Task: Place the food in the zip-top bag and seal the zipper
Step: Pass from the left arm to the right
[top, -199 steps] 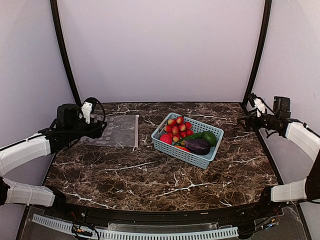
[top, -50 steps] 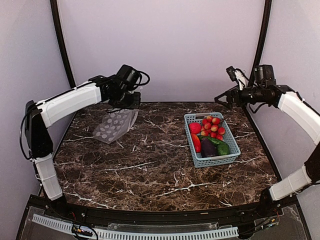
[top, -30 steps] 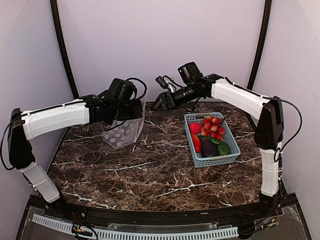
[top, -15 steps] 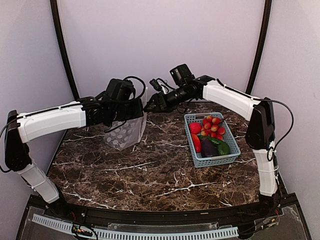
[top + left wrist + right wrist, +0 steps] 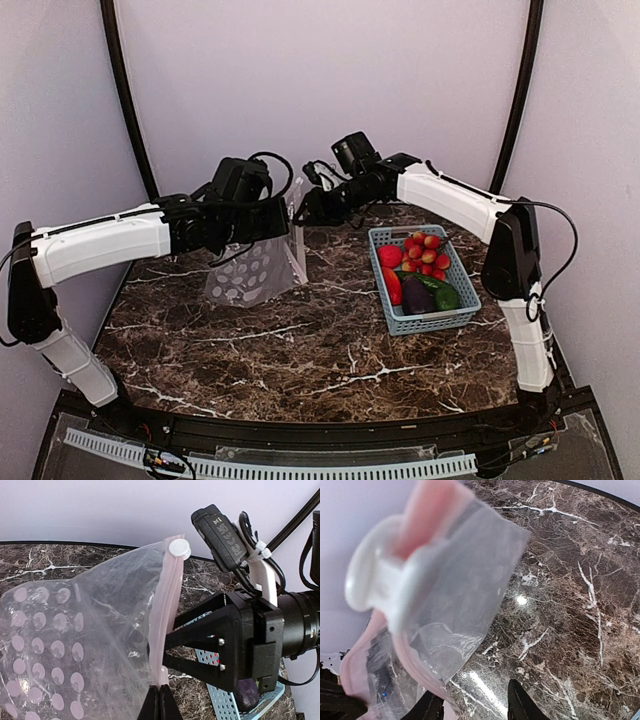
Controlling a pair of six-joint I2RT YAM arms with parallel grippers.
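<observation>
We see the left end effector (image 5: 160, 707) pinched shut on the bag (image 5: 75, 640), gripping it partway along the zipper (image 5: 167, 605). The bag is held up over the rear left of the tabletop (image 5: 300, 350). Its spotted clear body hangs to the left and the pale pink zipper stands nearly upright on its right edge. We cannot tell whether the lowest corner touches the tabletop. A white slider (image 5: 178, 547) sits at the top end of the zipper.

The right end effector (image 5: 475, 702) has its tips right at the zipper, below the slider. Its jaws stand narrowly apart, with tabletop showing between them in the right wrist view. We cannot tell whether either finger presses on the plastic.

The food (image 5: 415, 270) all lies in a light-blue basket (image 5: 430, 318) on the right of the tabletop, well apart from the bag. The berries (image 5: 425, 255) and tomato (image 5: 390, 256) are at the far end, the pepper (image 5: 393, 287) along the left side, and the eggplant (image 5: 417, 296), cucumber (image 5: 435, 283) and avocado (image 5: 447, 298) nearer us.

A short white marking runs along the camera (image 5: 220, 532) on the right wrist. It is tilted and too small for us to read. The bag carries rows of pale round spots.
</observation>
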